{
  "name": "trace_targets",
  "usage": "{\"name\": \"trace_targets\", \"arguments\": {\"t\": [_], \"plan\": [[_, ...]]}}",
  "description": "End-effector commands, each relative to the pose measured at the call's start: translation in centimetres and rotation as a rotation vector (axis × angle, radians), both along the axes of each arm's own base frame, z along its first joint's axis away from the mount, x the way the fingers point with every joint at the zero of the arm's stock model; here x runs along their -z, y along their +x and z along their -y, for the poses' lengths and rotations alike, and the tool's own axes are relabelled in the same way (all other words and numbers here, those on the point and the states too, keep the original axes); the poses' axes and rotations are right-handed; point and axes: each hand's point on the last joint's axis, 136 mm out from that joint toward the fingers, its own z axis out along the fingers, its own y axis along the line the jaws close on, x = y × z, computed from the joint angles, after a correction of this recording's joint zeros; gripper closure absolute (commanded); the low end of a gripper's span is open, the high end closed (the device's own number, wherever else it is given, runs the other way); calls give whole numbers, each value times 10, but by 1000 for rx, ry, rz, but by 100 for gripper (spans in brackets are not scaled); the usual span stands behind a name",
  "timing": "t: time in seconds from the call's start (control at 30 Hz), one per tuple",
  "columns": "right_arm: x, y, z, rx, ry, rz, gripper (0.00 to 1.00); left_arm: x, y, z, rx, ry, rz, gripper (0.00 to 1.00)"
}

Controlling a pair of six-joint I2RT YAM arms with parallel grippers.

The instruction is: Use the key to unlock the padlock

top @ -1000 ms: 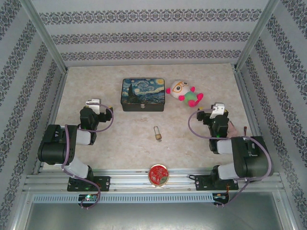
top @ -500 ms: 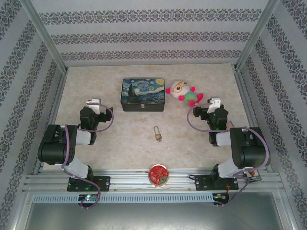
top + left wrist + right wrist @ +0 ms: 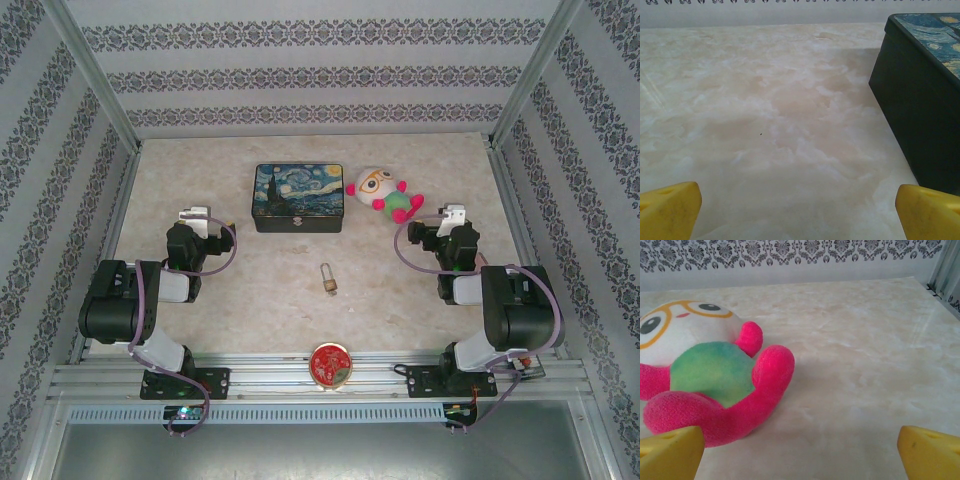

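Observation:
The padlock (image 3: 327, 279), small with a brass-coloured body and a thin silvery shackle, lies on the marble table mid-way between the two arms. The key is out of view. My left gripper (image 3: 196, 214) rests low at the left, well apart from the padlock. In the left wrist view the left gripper (image 3: 799, 212) is open, its yellow fingertips (image 3: 670, 207) wide apart over bare table. My right gripper (image 3: 455, 214) sits at the right. In the right wrist view it (image 3: 800, 452) is open too, with nothing between its fingertips (image 3: 932, 450).
A dark starry-night tin box (image 3: 298, 197) stands behind the padlock, its side (image 3: 925, 100) close to my left gripper's right. A pink and green plush toy (image 3: 386, 195) lies just ahead-left of my right gripper (image 3: 710, 375). A round red object (image 3: 330, 363) sits at the near edge.
The right arm has shifted: its elbow swung inward and its gripper moved a little toward the back of the table. The left arm and the padlock have not moved.

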Motion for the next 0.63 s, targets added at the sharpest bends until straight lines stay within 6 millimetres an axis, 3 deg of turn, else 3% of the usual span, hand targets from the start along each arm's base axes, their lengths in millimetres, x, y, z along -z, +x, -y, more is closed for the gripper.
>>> {"name": "trace_targets", "arguments": {"t": [0.0, 0.6], "plan": [[-3, 3, 1, 33, -9, 3, 2, -4, 3, -4, -9, -6, 13, 1], [-11, 10, -1, 32, -24, 19, 2, -3, 3, -4, -9, -5, 10, 1]]}}
